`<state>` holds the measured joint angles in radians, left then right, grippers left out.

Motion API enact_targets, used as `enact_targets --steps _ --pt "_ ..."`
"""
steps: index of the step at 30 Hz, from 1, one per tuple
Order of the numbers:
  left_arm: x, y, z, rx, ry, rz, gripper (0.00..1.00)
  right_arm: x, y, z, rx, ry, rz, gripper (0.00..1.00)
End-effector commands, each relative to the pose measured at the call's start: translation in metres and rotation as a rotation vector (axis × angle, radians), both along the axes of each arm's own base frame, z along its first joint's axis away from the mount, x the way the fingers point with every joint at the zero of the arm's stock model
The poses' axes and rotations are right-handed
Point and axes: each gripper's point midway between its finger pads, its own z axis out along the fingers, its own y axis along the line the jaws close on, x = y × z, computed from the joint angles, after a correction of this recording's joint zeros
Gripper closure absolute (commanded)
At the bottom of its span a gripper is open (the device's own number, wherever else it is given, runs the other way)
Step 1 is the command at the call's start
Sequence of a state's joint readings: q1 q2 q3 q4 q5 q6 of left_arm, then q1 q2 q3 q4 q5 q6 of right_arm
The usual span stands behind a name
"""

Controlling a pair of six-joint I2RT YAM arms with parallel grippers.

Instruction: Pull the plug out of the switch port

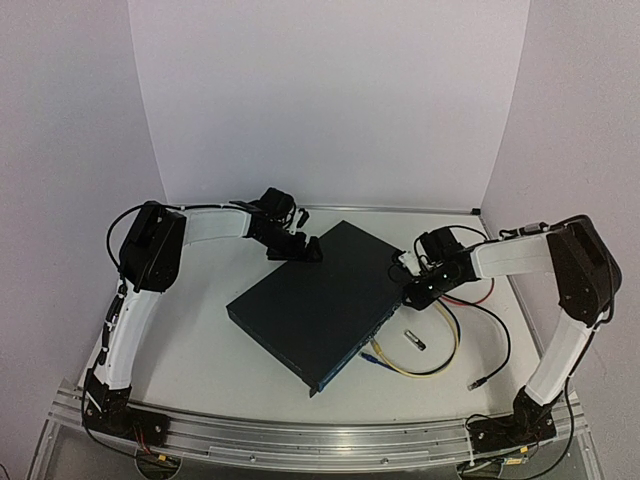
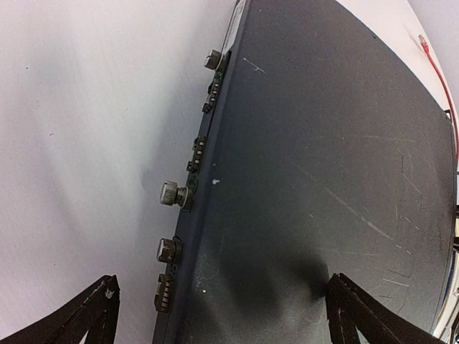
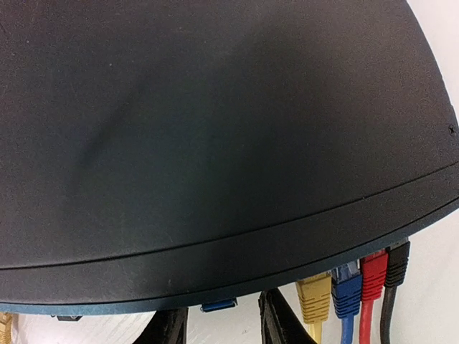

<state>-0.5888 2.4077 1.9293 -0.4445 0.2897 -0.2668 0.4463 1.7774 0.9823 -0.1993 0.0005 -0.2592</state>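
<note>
White table (image 1: 200, 345), flat scuffed metal switch (image 1: 310, 290), left fingers (image 2: 90, 315) wide, right fingers (image 3: 278, 324) narrow

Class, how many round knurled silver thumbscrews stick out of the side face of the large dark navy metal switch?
3 along the switch in the left wrist view: far thumbscrew, middle thumbscrew, near thumbscrew close below it. More may be hidden out of frame.

switch (image 1: 320, 295) top: I read no brand or print.
pale sticker (image 2: 233, 30) on its edge: too blurred for me.
</note>
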Motion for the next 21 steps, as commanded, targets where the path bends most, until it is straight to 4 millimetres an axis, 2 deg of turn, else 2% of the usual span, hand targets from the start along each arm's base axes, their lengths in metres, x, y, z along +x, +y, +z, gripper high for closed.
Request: enact_targets --steps 1,17,21 --pt "-0.035 0.052 -0.091 0.266 0.170 0.036 0.00 0.010 0.007 0.005 -0.032 -0.045 0.036 0.69" --pt "-0.034 0.052 -0.093 0.270 0.169 0.037 0.01 0.024 0.015 0.015 -0.077 -0.157 0.134 0.83" --pt "-0.034 0.053 -0.093 0.272 0.170 0.041 0.00 0.023 0.019 0.017 -0.049 -0.158 0.133 0.93"
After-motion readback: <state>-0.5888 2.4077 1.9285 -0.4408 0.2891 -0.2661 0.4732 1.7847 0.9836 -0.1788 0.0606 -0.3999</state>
